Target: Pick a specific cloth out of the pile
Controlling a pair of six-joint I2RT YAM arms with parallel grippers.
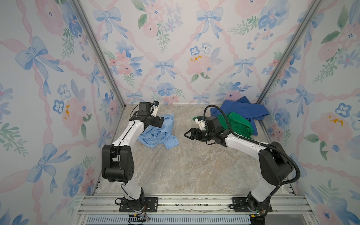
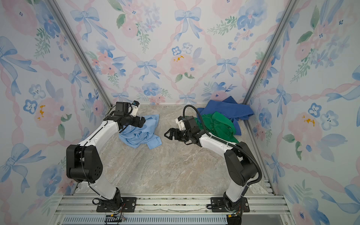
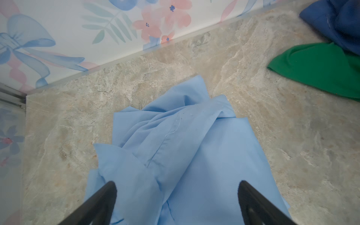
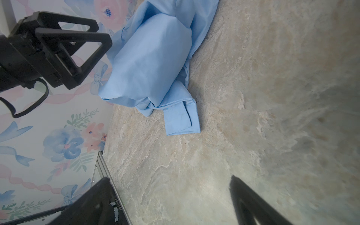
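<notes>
- Clearly spread wide: left gripper (image 3: 177, 185) (image 1: 162, 121), nothing pinched between its black fingers (image 3: 101, 202), hanging over the back-left part of the shirt (image 1: 159, 134) (image 3: 185, 146); well clear of the fabric.
- Likewise wide apart and empty: right gripper (image 1: 188, 134) (image 4: 169, 179), held low over bare table between shirt and pile, tips turned toward the shirt.
- Pale sky-blue shirt crumpled at the back left of the table, near the left wall, one flat cuff (image 4: 181, 120) sticking out toward the front; well apart from the pile.
- Pile (image 1: 239, 116) in the back right corner: royal-blue cloth (image 1: 241, 110) against the back wall, green cloth (image 1: 238, 123) bunched in front of it and partly over it, just behind the right arm's wrist.
- Table (image 1: 185, 167): marbled beige-grey stone pattern, otherwise bare across the middle and front.
- Walls (image 1: 165, 48) on three sides, papered with blue bows, pink ribbons and flowers; metal posts in the back corners.
- Slotted metal rail (image 1: 194, 202) along the front edge, both arm bases bolted to it.
</notes>
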